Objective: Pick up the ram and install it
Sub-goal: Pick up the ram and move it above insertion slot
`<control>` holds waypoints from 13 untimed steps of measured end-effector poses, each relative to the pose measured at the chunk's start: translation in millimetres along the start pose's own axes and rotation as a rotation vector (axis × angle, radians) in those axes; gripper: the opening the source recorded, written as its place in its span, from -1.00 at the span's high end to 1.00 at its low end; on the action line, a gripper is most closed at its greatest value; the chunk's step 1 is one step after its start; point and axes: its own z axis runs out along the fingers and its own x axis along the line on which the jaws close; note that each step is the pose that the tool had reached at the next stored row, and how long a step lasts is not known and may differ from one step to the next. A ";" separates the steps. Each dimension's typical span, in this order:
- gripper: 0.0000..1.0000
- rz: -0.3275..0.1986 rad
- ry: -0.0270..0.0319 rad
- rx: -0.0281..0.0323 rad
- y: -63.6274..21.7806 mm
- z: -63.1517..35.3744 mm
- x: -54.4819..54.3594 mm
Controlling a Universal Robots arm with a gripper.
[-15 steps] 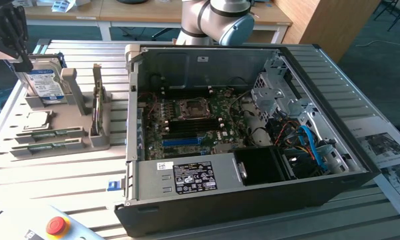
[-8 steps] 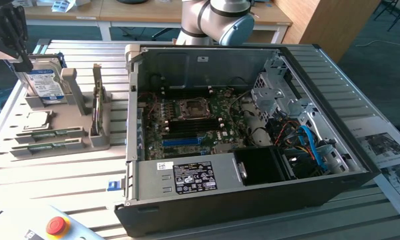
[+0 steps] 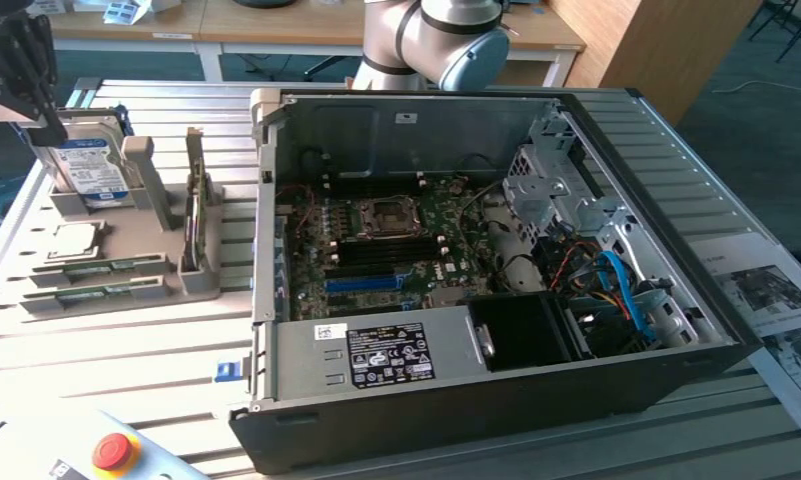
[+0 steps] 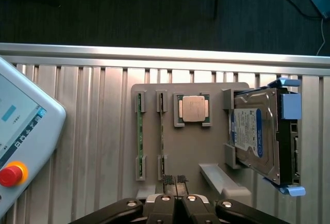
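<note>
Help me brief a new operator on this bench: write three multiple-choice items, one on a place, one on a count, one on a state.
1. Where are the thin green ram sticks?
A. In the grey plastic holder beside the open black computer case
B. Inside a cardboard box
C. On the floor

2. How many ram sticks are in the holder?
A. One
B. Two
C. Four

3. How is the black gripper?
A. Wide open
B. Shut on a ram stick
C. Shut, holding nothing

Answers: 1 A, both sit in the holder's slots; 2 B, two green edges stand side by side; 3 C, its fingertips meet with nothing between them.
</note>
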 end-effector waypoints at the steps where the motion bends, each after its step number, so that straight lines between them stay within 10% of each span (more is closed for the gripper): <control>1: 0.80 0.000 0.0000 0.0000 0.0 0.8 0.0; 13: 0.80 0.000 0.0000 0.0000 -0.6 14.4 0.1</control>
